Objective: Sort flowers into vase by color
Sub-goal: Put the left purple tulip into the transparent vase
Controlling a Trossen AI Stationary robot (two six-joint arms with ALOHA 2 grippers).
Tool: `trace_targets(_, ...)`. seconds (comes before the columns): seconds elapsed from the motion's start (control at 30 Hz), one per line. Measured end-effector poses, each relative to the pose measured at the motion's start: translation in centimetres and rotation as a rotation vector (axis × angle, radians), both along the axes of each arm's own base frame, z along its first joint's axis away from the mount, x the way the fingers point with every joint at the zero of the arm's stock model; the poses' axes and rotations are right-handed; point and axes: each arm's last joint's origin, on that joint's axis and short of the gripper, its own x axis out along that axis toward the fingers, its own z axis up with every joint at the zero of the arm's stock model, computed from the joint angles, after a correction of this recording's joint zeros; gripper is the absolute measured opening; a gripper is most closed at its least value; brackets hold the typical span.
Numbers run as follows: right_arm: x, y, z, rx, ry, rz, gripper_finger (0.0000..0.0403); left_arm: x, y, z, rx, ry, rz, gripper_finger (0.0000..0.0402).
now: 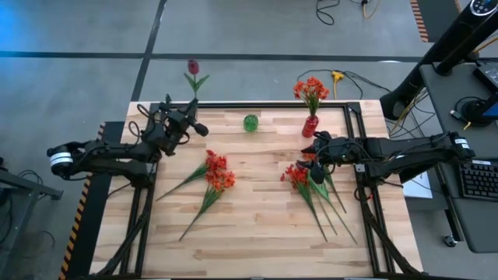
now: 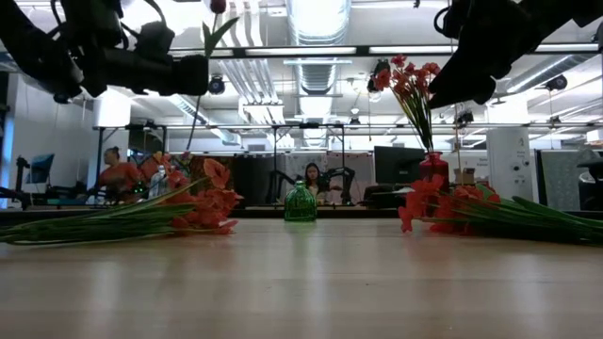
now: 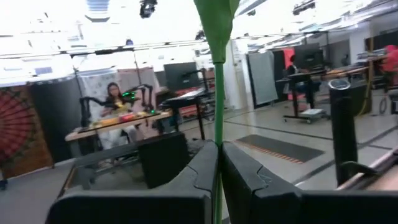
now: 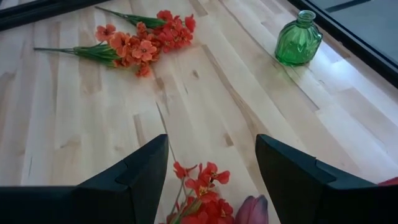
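Left gripper (image 3: pixel 217 163) raised above the table's far-left corner, jaws pinching the stem of a maroon tulip (image 1: pixel 193 67), bloom upright above the jaws. Right gripper (image 4: pixel 211 163) jaws spread, hovering over the red and tulip pile (image 1: pixel 299 174), green vase (image 4: pixel 299 40) empty, ahead of them. Done so far: red vase (image 1: pixel 310 125) holding orange-red blooms. Left: orange pile (image 1: pixel 218 173) lying flat, right-hand pile, held tulip. Judged roughly early-to-mid task.
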Motion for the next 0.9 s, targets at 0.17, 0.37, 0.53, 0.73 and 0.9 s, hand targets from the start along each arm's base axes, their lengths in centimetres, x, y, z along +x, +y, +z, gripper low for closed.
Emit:
trace_targets(0.17,0.1,0.0,0.1,0.0,-0.012,0.0,0.0233,-0.3,0.3,0.0,-0.009,-0.002,0.053,0.0)
trace_targets(0.37,0.2,0.0,0.2,-0.01,-0.034,0.006,0.0233,-0.6,0.5,-0.5,-0.017,0.022,0.094,0.0)
trace_targets(0.53,0.5,0.0,0.6,-0.041,-0.086,0.025,0.0233,-1.0,0.9,-0.3,-0.011,0.008,0.151,0.0)
trace_targets(0.73,1.3,0.1,2.0,-0.094,-0.283,0.057,0.0233,-1.5,0.7,0.5,0.047,-0.043,0.155,0.0)
trace_targets(0.9,1.7,0.1,4.0,-0.184,-0.504,0.072,0.0233,-1.9,0.5,0.2,0.038,-0.041,0.154,0.0)
